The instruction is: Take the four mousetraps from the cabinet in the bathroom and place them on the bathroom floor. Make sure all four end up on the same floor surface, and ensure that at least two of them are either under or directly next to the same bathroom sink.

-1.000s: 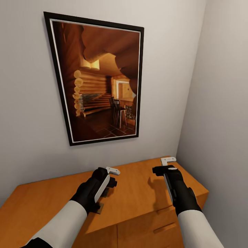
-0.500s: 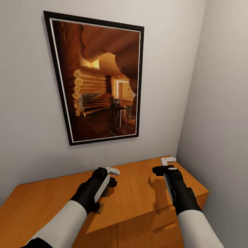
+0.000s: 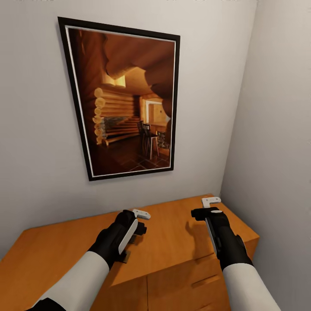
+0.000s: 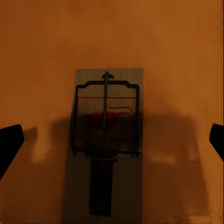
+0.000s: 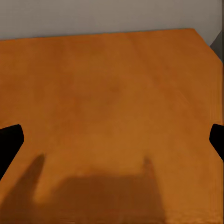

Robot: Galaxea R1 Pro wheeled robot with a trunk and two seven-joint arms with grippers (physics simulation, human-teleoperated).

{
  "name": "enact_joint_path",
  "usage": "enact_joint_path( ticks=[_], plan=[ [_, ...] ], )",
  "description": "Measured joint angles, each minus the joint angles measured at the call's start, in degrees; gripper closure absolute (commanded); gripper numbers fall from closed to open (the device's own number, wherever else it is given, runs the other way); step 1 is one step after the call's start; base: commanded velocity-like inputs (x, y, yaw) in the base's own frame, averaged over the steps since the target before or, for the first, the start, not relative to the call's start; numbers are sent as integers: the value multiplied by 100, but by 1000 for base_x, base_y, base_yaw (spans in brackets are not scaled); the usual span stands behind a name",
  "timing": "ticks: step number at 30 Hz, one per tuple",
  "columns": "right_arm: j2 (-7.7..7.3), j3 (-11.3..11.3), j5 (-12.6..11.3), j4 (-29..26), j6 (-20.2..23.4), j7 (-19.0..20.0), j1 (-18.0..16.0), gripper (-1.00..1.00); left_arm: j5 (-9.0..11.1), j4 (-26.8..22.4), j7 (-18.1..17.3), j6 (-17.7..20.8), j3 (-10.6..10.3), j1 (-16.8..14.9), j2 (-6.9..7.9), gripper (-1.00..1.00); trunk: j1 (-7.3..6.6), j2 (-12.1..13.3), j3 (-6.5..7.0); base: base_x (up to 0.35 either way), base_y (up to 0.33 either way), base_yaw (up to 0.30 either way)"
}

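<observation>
One mousetrap (image 4: pixel 108 140), a small wooden board with a dark metal spring bar and a red mark, lies flat on top of the orange-brown cabinet (image 3: pixel 172 242). My left gripper (image 4: pixel 112 140) hangs open right above it, one dark fingertip (image 4: pixel 9 142) on each side and well apart from the board. In the head view only a corner of the mousetrap (image 3: pixel 125 258) peeks out under my left gripper (image 3: pixel 137 231). My right gripper (image 3: pixel 199 214) is open over bare cabinet top (image 5: pixel 112 93), holding nothing.
A large black-framed picture (image 3: pixel 125 99) of a log cabin interior hangs on the grey wall behind the cabinet. A side wall (image 3: pixel 276 129) closes the corner at the right. Drawer fronts with slim bar handles (image 3: pixel 206 286) show below the cabinet's front edge.
The head view has shifted very slightly, so the picture frame and cabinet sit a touch differently. Both arms and the mousetrap stay where they were.
</observation>
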Motion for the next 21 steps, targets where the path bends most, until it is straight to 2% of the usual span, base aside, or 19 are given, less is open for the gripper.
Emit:
enact_joint_path(
  ticks=[21],
  plan=[
    [1,1,-1,0,0,0,0,-100,8,0,-7,0,3,0,0,-100,-2,0,0,-23,0,0]
  ],
)
